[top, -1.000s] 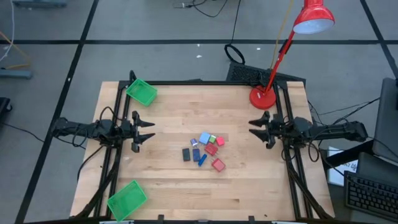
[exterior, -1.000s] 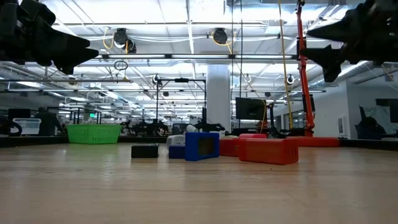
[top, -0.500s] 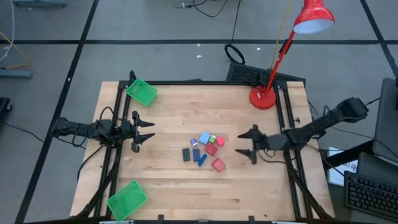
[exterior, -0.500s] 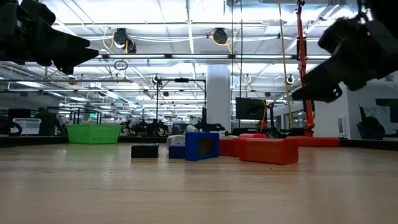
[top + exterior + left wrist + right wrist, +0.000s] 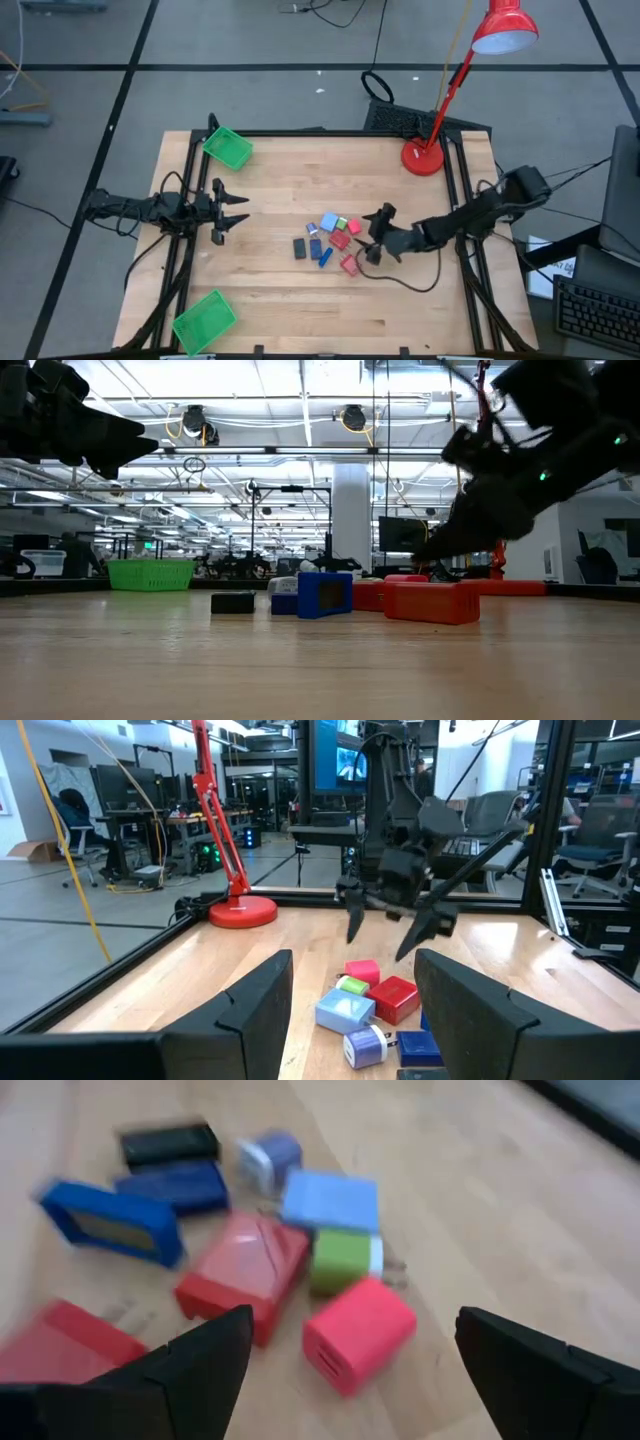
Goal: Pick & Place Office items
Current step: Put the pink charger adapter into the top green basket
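Note:
The office items lie in a loose cluster on the wooden table (image 5: 270,290) near its middle: red blocks (image 5: 350,264), a light-blue block (image 5: 329,222), a green bit (image 5: 341,224), a black rectangle (image 5: 299,248) and a blue stick (image 5: 325,257). My right gripper (image 5: 372,237) hovers open just right of the cluster, above the table. Its wrist view shows a red block (image 5: 358,1330), the green bit (image 5: 340,1260) and the light-blue block (image 5: 332,1202) ahead of its spread fingers. My left gripper (image 5: 232,212) waits open near the left edge, well clear of the items.
Two green square trays sit by the left edge, one at the far corner (image 5: 228,148) and one at the near corner (image 5: 204,320). A red desk lamp stands on its base (image 5: 422,157) at the far right corner. Bare wood lies between the cluster and the left arm.
My right arm has swung from the table's right edge toward the middle, dropping lower and tipping its fingers down toward the cluster of items. Its fingers have stayed apart. The items have not moved.

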### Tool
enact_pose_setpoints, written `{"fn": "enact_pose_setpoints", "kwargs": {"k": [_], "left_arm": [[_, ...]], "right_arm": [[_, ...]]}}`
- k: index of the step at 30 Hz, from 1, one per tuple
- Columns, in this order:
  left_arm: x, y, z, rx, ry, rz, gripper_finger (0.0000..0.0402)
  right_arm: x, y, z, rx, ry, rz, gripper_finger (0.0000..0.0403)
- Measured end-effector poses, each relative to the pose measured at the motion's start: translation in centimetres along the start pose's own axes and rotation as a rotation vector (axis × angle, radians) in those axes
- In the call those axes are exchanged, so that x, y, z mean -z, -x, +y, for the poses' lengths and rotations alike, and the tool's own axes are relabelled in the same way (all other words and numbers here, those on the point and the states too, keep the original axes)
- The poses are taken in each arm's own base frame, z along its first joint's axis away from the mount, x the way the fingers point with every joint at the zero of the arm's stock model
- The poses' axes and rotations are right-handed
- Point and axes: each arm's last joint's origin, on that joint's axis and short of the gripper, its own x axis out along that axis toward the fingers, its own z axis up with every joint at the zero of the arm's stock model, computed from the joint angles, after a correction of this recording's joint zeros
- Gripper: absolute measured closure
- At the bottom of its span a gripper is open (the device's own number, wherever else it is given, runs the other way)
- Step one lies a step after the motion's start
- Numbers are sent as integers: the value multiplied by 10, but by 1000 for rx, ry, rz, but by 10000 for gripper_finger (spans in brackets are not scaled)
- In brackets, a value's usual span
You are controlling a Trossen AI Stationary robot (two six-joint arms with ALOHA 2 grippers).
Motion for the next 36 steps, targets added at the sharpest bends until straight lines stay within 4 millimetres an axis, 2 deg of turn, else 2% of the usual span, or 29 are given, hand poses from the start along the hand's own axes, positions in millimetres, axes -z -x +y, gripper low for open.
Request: {"fn": "enact_pose_setpoints", "kwargs": {"k": [3, 9, 14, 19, 28, 36], "left_arm": [[0, 0, 0, 0, 0, 0, 188], [0, 0, 0, 0, 0, 0, 188], [0, 0, 0, 0, 0, -1, 188], [0, 0, 0, 0, 0, -1, 188], [0, 0, 0, 0, 0, -1, 188], [0, 0, 0, 0, 0, -1, 188]], "right_arm": [[2, -12, -2, 34, -57, 19, 68], [11, -23, -10, 57, -138, 76, 69], [17, -23, -12, 42, -135, 147, 69], [17, -23, -12, 38, -108, 148, 69], [12, -24, -11, 30, -235, 106, 69], [13, -26, -16, 56, -239, 124, 73]]}}
